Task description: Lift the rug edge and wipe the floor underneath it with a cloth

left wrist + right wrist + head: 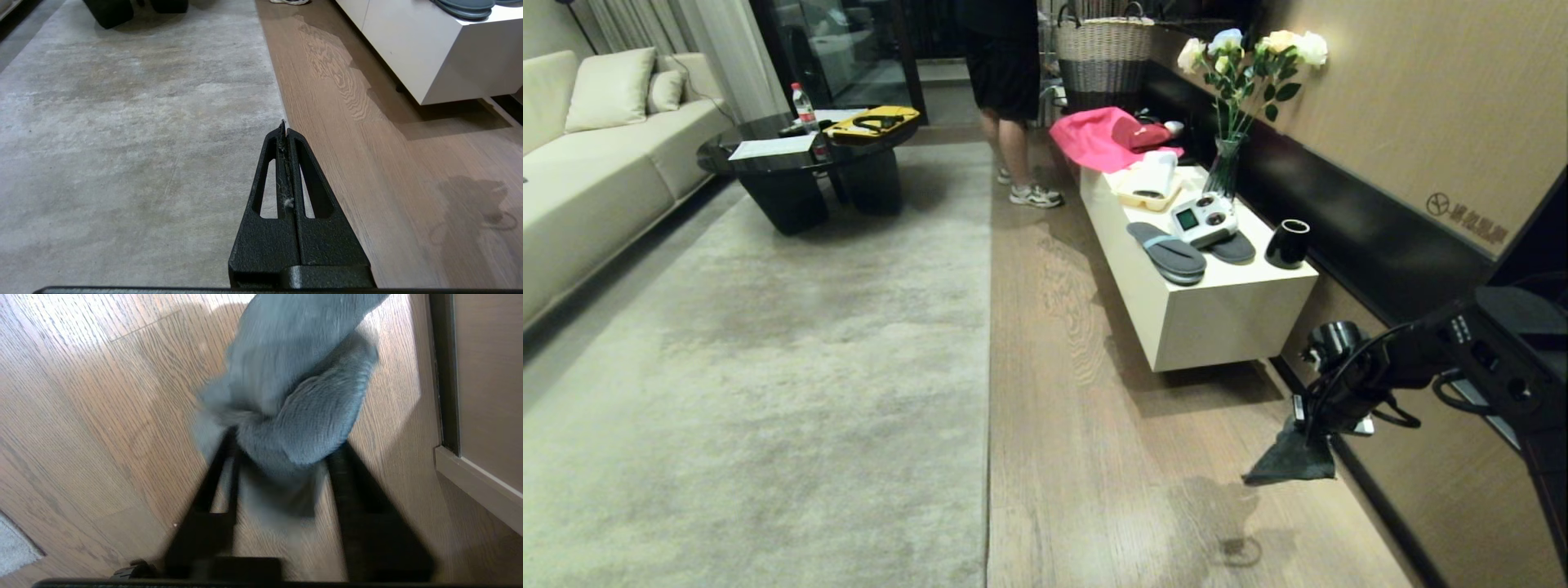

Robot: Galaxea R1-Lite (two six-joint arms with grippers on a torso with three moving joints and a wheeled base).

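Note:
The big beige-grey rug lies flat, its straight rug edge (988, 367) (278, 102) against the wood-plank floor (1094, 425) (367, 163). My right gripper (1311, 425) (284, 441) hangs low over the floor by the right wall. Its jaws stand apart, and the dark grey cloth (1290, 461) (302, 396) is bunched loosely at its fingertips, hanging down toward the planks. My left gripper (284, 126) is out of the head view. It hovers over the rug's border, shut on nothing but a few fluff strands.
A white low cabinet (1201, 318) with slippers, a controller, a black cup and a flower vase stands along the right wall (1421, 506). A person (1013, 98) stands at the far end. A black coffee table (809, 171) and a sofa (596, 171) sit at the rug's far left.

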